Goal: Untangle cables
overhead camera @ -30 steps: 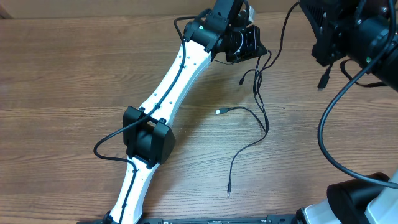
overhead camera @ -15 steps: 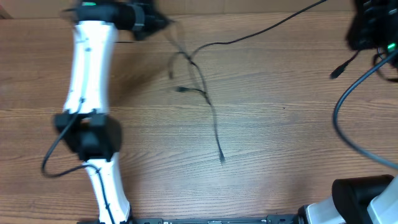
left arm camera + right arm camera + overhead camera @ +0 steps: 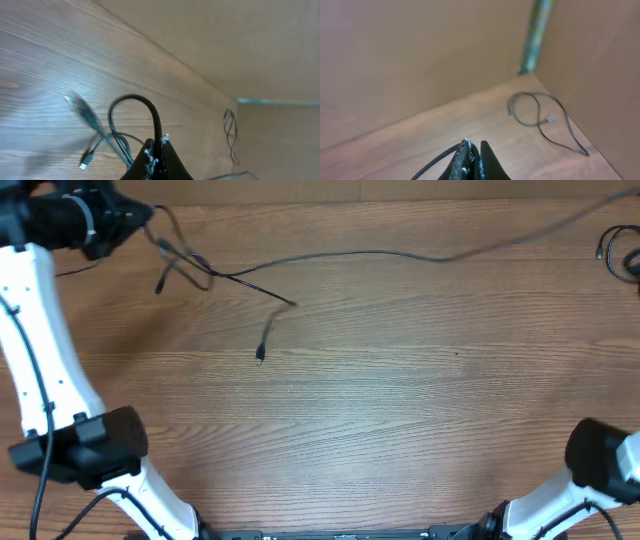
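**One strand stretched across the far side, knot at the left end**

A bare wood-grain table (image 3: 400,430) sits boxed in by plain brown walls. Nearest, the left arm (image 3: 40,370) and right arm (image 3: 605,460) rise from the near corners. Further in, a loose plug end (image 3: 260,356) lies on the wood left of centre, and its cord runs up to a small knot (image 3: 186,266) at the far left. From that knot a long strand (image 3: 380,253) spans the far side towards the right edge.

The left gripper (image 3: 154,155) is pinched together on a cord just beyond the knot. The right gripper (image 3: 471,152) is likewise clamped on a black cord, off the overhead view at the far right.

The cables (image 3: 330,254) look mid-separation: drawn apart, with the knot not yet loosened. The next move probably calls for one gripper to let go and pick at the knot's loops, since harder pulling could tighten it.

A separate coiled cable (image 3: 536,112) lies in the far right corner, apart from the work.
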Action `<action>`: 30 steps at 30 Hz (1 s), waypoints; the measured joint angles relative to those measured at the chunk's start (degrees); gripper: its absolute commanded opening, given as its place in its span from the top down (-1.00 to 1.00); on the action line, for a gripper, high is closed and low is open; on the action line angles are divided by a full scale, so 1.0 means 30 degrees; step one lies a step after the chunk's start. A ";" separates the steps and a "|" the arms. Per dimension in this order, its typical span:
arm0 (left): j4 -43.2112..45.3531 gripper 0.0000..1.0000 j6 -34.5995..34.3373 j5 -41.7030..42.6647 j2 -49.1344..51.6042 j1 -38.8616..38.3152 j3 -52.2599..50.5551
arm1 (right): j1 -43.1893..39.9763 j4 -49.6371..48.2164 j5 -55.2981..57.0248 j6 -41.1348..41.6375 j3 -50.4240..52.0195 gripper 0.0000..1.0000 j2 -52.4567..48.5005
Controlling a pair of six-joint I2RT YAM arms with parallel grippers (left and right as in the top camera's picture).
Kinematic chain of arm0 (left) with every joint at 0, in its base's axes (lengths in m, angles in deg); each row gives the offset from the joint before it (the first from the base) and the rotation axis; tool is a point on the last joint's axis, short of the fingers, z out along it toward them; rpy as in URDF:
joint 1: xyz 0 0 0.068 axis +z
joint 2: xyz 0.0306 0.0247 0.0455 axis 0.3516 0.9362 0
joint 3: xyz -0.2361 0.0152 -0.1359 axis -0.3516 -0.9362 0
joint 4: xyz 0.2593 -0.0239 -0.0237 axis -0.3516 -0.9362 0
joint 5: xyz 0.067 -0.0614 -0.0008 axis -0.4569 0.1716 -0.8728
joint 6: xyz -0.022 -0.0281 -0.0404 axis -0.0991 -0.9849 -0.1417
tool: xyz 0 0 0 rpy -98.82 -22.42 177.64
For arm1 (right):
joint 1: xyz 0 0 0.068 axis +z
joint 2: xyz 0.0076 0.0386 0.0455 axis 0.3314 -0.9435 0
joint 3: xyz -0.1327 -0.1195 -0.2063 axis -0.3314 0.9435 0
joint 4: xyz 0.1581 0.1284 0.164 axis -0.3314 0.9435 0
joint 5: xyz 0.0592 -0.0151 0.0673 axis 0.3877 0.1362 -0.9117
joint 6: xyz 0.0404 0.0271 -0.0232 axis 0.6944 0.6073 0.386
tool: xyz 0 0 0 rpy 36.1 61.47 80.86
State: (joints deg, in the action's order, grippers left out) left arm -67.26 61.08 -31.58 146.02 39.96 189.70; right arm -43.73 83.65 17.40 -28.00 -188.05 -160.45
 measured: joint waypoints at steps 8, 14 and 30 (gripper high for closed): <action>-0.0583 0.92 0.0823 -0.0889 -0.1246 0.1880 0.0007 | -0.2630 -0.0714 -0.0525 0.0146 0.0007 0.92 -0.2084; -0.1319 0.92 0.1056 -0.3133 -0.1268 0.2339 0.0022 | -0.4182 -0.1537 -0.1020 0.0576 0.0007 0.92 -0.2528; -0.0517 0.92 0.2273 -0.4583 -0.1282 -0.2412 0.0022 | -0.5486 -1.5992 -0.3075 0.1647 -0.0022 0.92 -0.2557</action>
State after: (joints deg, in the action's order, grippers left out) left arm -68.81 67.90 -45.33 142.18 32.73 189.77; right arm -60.19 35.67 8.17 -23.06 -188.12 -168.13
